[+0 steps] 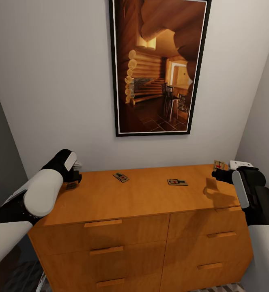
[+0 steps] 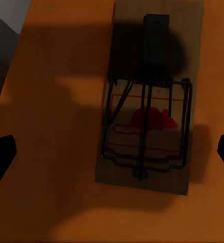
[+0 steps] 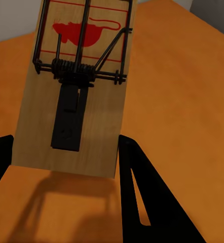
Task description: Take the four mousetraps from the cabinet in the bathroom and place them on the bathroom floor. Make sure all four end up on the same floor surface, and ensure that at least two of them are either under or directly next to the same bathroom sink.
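Observation:
Two mousetraps [image 1: 121, 177] [image 1: 177, 182] lie flat in the middle of the cabinet [image 1: 146, 202] top. My left gripper [image 1: 74, 178] hovers open over a third mousetrap [image 2: 145, 121] at the top's left end, its dark fingertips [image 2: 0, 154] wide apart on either side and clear of the plate. My right gripper [image 1: 217, 174] at the right end is shut on a fourth mousetrap [image 1: 219, 165], which is tilted up off the wood. In the right wrist view this mousetrap [image 3: 76, 86] sits between the black fingers [image 3: 137, 177] and casts a shadow on the top below.
A small white-grey part of my right gripper shows at the cabinet's back right corner. A framed picture [image 1: 158, 65] hangs on the wall behind. Walls close in on both sides. Drawer fronts with bar handles [image 1: 103, 223] face me.

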Robot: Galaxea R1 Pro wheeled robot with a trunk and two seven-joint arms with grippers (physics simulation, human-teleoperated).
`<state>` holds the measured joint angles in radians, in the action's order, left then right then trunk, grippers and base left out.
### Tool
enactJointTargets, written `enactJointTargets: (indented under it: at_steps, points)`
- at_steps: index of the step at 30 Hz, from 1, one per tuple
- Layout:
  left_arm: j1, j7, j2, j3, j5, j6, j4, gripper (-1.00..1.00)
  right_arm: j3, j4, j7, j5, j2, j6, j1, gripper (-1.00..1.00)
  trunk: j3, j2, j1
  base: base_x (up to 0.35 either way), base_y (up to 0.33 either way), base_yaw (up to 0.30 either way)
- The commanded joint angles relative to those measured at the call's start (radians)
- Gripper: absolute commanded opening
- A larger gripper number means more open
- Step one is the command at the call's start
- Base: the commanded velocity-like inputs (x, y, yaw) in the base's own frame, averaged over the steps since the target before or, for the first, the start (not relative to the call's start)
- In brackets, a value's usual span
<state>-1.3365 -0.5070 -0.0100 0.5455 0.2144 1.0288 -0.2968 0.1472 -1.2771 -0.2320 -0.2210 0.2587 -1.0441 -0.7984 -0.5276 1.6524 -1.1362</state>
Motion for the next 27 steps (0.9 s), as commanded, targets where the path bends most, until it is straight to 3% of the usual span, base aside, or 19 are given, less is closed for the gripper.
enactJointTargets:
  at_steps: [1, 16, 27]
  points:
    - [-0.001, 0.001, 0.0, 0.008, 0.008, 0.003, 0.0, 1.0, 0.0, -0.001, -0.009, -0.014, 0.0, -0.003, -0.001, -1.0, -0.001, 0.001, 0.0, 0.0, 0.0, 0.0]
    - [-0.001, 0.001, 0.003, 0.007, 0.007, -0.002, 0.02, 1.0, 0.0, -0.001, -0.008, -0.014, 0.0, -0.003, -0.001, -1.0, -0.001, 0.001, 0.0, 0.0, 0.0, 0.0]
    - [-0.001, 0.001, 0.004, 0.007, 0.006, -0.049, 0.072, 1.0, 0.0, -0.002, -0.007, -0.012, 0.001, -0.003, -0.001, -1.0, -0.001, 0.001, 0.0, 0.0, 0.0, 0.0]
